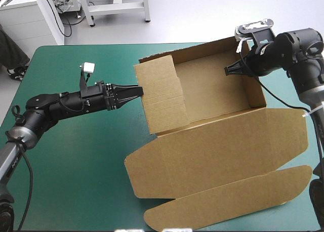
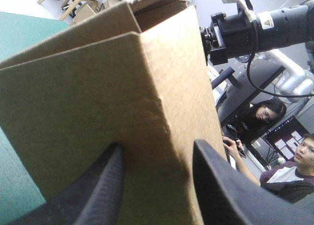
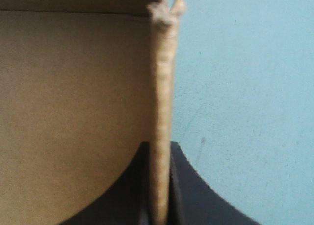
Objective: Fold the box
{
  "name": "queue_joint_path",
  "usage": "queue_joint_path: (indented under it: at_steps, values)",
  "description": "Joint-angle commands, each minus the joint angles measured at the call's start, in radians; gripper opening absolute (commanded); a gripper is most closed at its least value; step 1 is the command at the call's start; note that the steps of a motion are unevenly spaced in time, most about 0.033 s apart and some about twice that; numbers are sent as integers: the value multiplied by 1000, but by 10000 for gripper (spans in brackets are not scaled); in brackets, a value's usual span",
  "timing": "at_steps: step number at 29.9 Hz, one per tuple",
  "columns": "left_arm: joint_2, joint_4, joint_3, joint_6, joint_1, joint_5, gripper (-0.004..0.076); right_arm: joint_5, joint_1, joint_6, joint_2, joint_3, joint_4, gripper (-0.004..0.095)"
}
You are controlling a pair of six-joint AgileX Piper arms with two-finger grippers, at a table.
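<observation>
I see the brown box (image 1: pixel 217 141) in the middle of the teal-green bench (image 1: pixel 76 156). It is an open tray now. Its far wall and side walls stand up, and its lid lies flat toward the near edge.

My left end effector (image 1: pixel 139 92) is at the left wall. In the left wrist view its (image 2: pixel 157 146) black fingers sit one on each side of the box's folded corner edge, part open.

My right end effector (image 1: pixel 229 70) is at the right wall, near the far corner. In the right wrist view its (image 3: pixel 159 146) fingers are almost pressed together, with the thin top edge of the wall (image 3: pixel 73 112) between them. The bench cover (image 3: pixel 245 87) shows beside it.
</observation>
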Motion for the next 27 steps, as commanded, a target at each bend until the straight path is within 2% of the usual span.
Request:
queue_joint_path:
  at_steps: [1,4,8,13,17,20,24,27]
  values:
    - [-33,-50,-37,-36,-5,116,321,-53,-2,3,-38,-25,19,-19]
    - [-33,25,-42,-97,-5,81,321,-53,-2,6,-38,-25,23,-18]
    - [-33,129,-70,-204,-5,-26,321,-53,4,13,-38,-25,28,-18]
    - [-33,213,-121,-301,-16,-76,321,-62,54,62,-17,-25,-7,-17]
    - [-33,317,-166,-388,-90,-200,321,-109,124,84,3,-25,-26,-16]
    - [-33,461,-188,-474,-179,-335,321,-145,168,100,16,-25,-46,-16]
    - [-33,666,-210,-632,-262,-442,321,-150,199,123,27,-25,-72,-16]
    - [-33,757,-216,-734,-281,-479,321,-148,199,130,31,-25,-60,-16]
